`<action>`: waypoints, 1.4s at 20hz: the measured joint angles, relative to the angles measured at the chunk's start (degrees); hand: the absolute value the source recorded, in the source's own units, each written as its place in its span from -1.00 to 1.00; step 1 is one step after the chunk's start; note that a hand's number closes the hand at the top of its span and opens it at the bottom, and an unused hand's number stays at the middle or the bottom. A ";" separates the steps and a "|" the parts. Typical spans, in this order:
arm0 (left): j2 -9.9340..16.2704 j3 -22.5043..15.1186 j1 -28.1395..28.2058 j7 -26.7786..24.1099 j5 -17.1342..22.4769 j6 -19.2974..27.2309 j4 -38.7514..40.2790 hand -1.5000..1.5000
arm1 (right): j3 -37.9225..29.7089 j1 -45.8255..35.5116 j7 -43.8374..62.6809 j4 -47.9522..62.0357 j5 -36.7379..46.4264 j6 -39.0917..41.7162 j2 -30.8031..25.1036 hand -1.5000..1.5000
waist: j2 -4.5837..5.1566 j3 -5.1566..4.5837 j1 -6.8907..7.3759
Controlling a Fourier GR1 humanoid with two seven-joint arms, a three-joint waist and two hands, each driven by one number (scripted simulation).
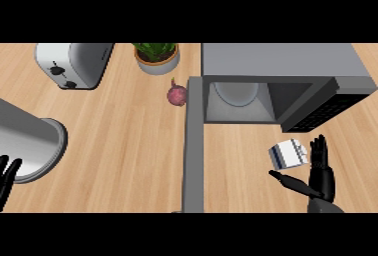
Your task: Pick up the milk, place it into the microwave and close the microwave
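Head view looks steeply down on a wooden surface [125,150] where the microwave [280,85] stands at upper right with its door [193,145] swung fully open, running down the picture as a long grey strip and leaving the cavity and its glass turntable [236,94] exposed, presumably so the carton can go straight in. The milk [289,154], a small white carton with grey faces, sits on the surface just in front of the microwave's control-panel corner, to the right of the open door. The right hand [319,172] is right beside it on its right side, fingers straight and upright and the thumb spread wide toward the lower left, so it is open and holding nothing; that spread looks like a set-up for closing around the carton, and I cannot tell whether the fingers already touch it. The left hand [7,175] rests open at the left edge, beside a metal pot [29,145]. Farther back stand a toaster [72,64], a potted plant [156,56] and a reddish onion [177,93] near the door's hinge, all well apart from the milk. No brand or writing is readable on the carton or the appliances.
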 measured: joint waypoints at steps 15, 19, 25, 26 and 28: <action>0.23 -1.30 1.44 -1.00 -0.21 0.89 -0.43 -1.00 | -2.82 -2.63 -2.01 0.99 -3.72 9.12 1.56 1.00 | 0.03 0.06 0.04; 1.11 0.15 1.39 -0.67 1.28 0.20 -0.59 -1.00 | -1.60 -1.65 -1.55 -0.04 -3.33 11.19 2.18 1.00 | 0.01 0.06 0.01; 1.82 2.28 1.39 -2.07 2.20 -0.98 1.09 -1.00 | 3.05 -1.01 1.29 -5.36 -1.58 14.10 4.36 1.00 | -0.18 0.00 -0.35; 1.80 2.47 1.71 -2.06 2.52 -1.18 0.88 -1.00 | 3.65 -1.47 2.69 -6.51 -1.62 15.06 4.09 1.00 | -0.21 0.00 -0.37; 2.29 3.20 1.67 -1.11 3.52 -1.15 0.48 -1.00 | 5.53 -1.10 4.41 -9.40 -1.14 16.18 4.65 1.00 | -0.29 -0.04 -0.54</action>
